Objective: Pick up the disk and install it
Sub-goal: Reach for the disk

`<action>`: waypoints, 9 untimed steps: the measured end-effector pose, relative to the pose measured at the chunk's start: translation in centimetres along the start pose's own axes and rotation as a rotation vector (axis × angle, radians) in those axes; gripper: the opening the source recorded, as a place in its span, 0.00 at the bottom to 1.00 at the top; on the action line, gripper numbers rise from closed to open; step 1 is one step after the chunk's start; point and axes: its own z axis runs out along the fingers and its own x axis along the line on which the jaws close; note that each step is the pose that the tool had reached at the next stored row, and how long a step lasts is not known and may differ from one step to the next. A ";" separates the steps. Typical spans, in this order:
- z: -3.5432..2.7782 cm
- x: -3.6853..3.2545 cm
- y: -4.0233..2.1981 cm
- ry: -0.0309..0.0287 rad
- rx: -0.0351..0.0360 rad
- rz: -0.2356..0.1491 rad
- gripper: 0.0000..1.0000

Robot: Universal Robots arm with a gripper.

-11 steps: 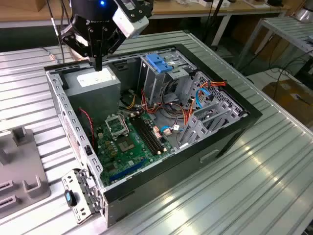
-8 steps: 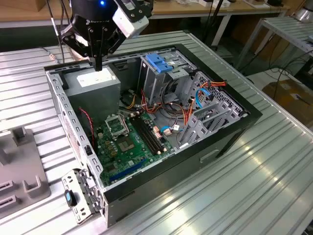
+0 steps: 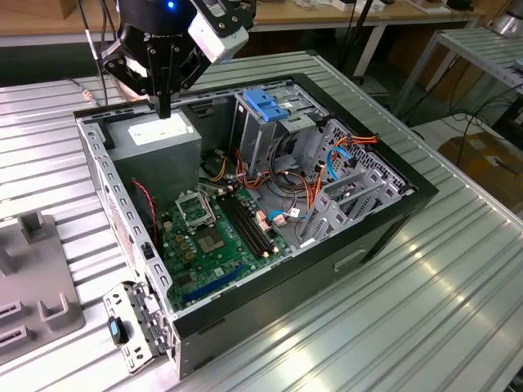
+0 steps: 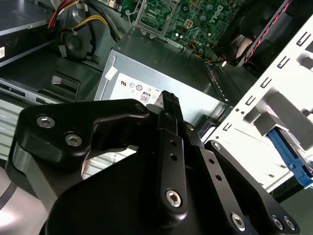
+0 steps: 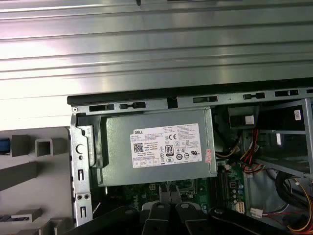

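- Hand (image 3: 163, 111) over the far corner of the open computer case (image 3: 384, 214), on the exterior view's left; pointing straight down, pressed together, gripping nothing.
- Tips just above the grey power supply (image 3: 155, 140), over the far part of its top face. Touching it or a hair off it, cannot tell.
- Black fingers (image 4: 168, 117) in the second wrist view closed into one narrow blade, with the power supply's white label right behind them.
- Disk (image 4: 288, 157) outside the case: a bright blue rail with a sliver of silver metal beside it, glimpsed in the second wrist view past the pale perforated side wall (image 4: 274, 98).
- Not held, and apart from the hand, with that wall between the two.
- Exact resting place of the disk hard to make out — somewhere on the side of the case where the grey slotted fixture (image 3: 33, 286) stands.
- Fixture on the table (image 3: 441, 310), just beside the case on the exterior view's left.
- Inside the case: green motherboard (image 3: 214, 233) flat on the bottom, and a tall grey cage (image 3: 261, 135) topped by a fixed blue bracket (image 3: 265, 102).
- Orange cables (image 3: 313, 194) looping beside the cage toward the exterior view's right.
- Ribbed metal table under case and fixture alike.
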 end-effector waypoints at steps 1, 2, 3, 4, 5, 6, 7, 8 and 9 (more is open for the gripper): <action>0.00 0.00 0.00 0.0000 0.0000 0.000 0.11; 0.00 0.00 0.00 0.0000 0.0000 0.000 0.11; 0.00 0.02 0.00 -0.0001 -0.0001 0.000 0.11; 0.00 0.13 -0.01 -0.0001 -0.0001 0.000 0.11; 0.00 0.23 -0.02 -0.0001 -0.0001 0.000 0.11; -0.01 0.36 -0.03 -0.0001 0.0000 0.000 0.11; -0.01 0.47 -0.04 0.0000 0.0000 0.000 0.11; -0.01 0.53 -0.04 0.0000 0.0000 0.000 0.11; -0.01 0.65 -0.05 0.0000 0.0000 0.000 0.11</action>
